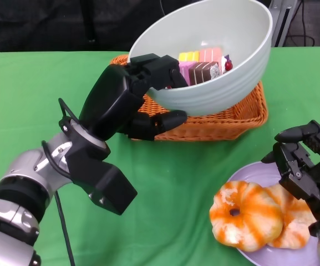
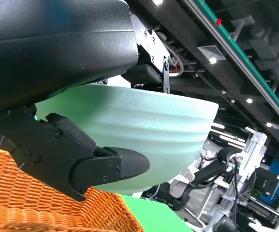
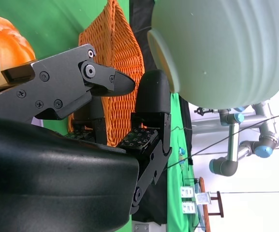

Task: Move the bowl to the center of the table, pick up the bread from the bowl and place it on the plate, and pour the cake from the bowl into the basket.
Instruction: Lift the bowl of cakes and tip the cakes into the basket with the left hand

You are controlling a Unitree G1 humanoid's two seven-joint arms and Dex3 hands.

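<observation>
Head view, near to far. Nearest, at lower right: plate (image 1: 248, 254) carrying two orange-striped bread (image 1: 245, 213) pieces, so bread step judged complete. Just beside it, right hand (image 1: 304, 166) resting over the plate's far edge, fingers loosely curled and apart, holding nothing; best kept parked here, clear of the pour. Mid-field: bare green table (image 1: 26, 100). Beyond, left hand (image 1: 135, 94) gripping the near rim of the bowl (image 1: 215, 61), fingers over the lip and thumb beneath against the outer wall, as confirmed in the left wrist view. Bowl raised above the basket (image 1: 243, 113), tipped to the left and only partly, mouth facing up and forward. Cake (image 1: 201, 64) pieces, pink, yellow and chocolate, lodged low inside against the wall nearest the hand; none yet in the basket, so far as visible. Step in hand judged: pouring cake into basket. For a clean pour: lowest point of the rim to be kept over the basket's interior, not over its near wall; tilt to be increased slowly so that pieces slide rather than tumble; bowl to be held close above the wicker to limit bounce; pinch on the rim to be kept firm, since the load shifts toward the fingers as the tilt grows. Far background: dark curtain, equipment, unclear.
</observation>
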